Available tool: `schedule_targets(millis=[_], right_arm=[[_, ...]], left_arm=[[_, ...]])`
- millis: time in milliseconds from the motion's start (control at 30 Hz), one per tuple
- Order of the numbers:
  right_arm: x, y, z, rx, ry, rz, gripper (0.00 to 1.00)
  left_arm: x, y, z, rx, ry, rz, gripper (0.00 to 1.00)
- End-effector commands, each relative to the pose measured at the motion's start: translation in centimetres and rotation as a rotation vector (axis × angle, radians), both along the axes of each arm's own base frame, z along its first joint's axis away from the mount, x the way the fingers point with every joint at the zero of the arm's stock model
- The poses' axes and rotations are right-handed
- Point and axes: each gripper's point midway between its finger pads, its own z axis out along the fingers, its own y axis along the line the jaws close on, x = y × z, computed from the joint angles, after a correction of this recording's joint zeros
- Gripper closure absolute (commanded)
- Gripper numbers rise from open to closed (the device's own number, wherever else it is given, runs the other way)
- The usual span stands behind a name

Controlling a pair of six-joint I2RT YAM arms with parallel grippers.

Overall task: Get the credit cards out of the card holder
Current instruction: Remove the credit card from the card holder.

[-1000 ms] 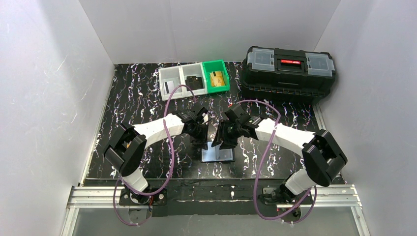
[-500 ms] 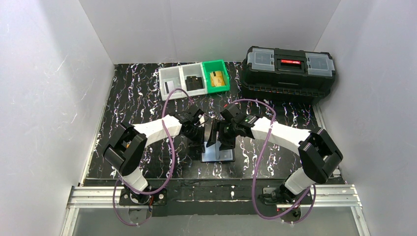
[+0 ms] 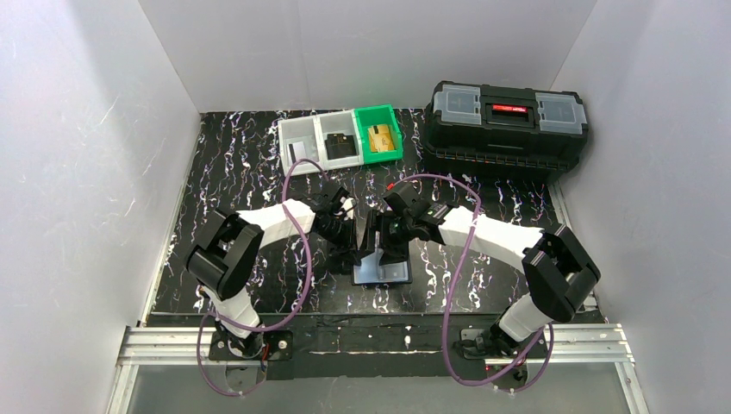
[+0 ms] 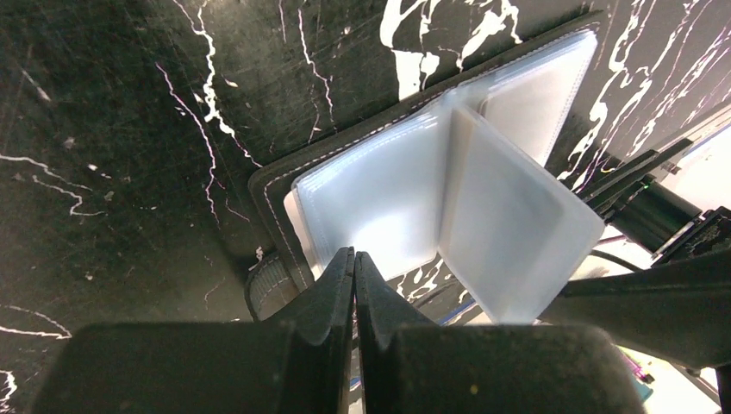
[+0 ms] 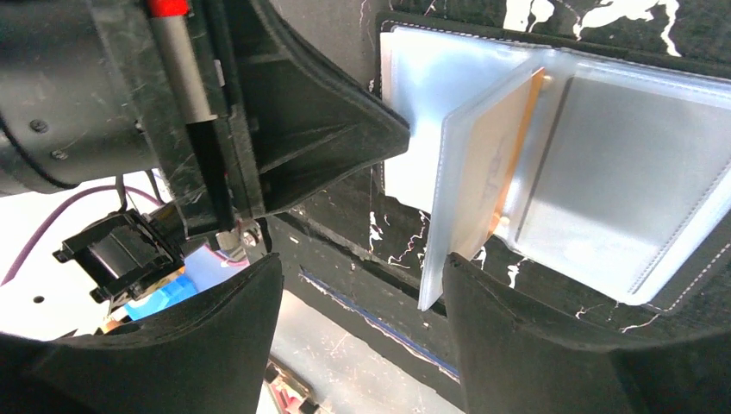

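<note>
The card holder [image 3: 385, 271] lies open on the table in front of the arms, its pale clear pockets [image 4: 388, 203] facing up. One pocket leaf [image 5: 483, 185] stands up from the spine with a gold-orange credit card [image 5: 509, 138] inside it. My left gripper [image 4: 354, 257] is shut, and its tips press on the near edge of the left page. My right gripper [image 5: 362, 267] is open and wide, and its right finger [image 5: 483, 302] touches the free edge of the standing leaf. The right-hand pocket [image 5: 621, 190] looks silver-grey.
Two grey bins [image 3: 315, 142] and a green bin [image 3: 379, 134] stand at the back, holding a striped white card, a black card and a gold card. A big black toolbox [image 3: 509, 128] sits at the back right. White walls enclose the table.
My right gripper has opened wider and moved slightly left over the holder. A pocket leaf now stands up between the two grippers. The left gripper stays shut on the page.
</note>
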Motion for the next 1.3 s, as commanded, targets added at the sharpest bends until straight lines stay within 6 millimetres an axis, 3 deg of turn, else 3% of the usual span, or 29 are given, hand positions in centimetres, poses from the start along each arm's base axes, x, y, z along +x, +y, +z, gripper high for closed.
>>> schedule_targets(millis=[0,400,567,933,1100,1267], right_arm=[[0.2,1.5,1.2,0.053,-0.028,0.042,0.24],[0.0,1.6,0.7,0.015,-0.023,0.074,0.2],[0.1,0.6,0.4,-0.015,-0.039,0.047,0.21],[0.3,-1.5,-1.3,0.043,0.023,-0.026,0.25],[0.4,-1.7,-1.9,0.078,0.059,-0.039,0.31],[0.7,-1.4,-2.5,0.112,0.09,-0.049,0.37]], left_arm=[[-0.5,-0.1,-0.1,-0.021,0.038,-0.015,1.0],[-0.7,0.1,-0.9,0.0,0.062,-0.011,1.0],[-0.7,0.4,-0.8,0.014,0.055,-0.008,1.0],[0.2,4.1,3.0,0.151,-0.118,0.011,0.97],[0.3,3.6,4.5,0.112,-0.144,-0.003,0.97],[0.5,1.8,4.4,0.046,-0.121,-0.03,0.98]])
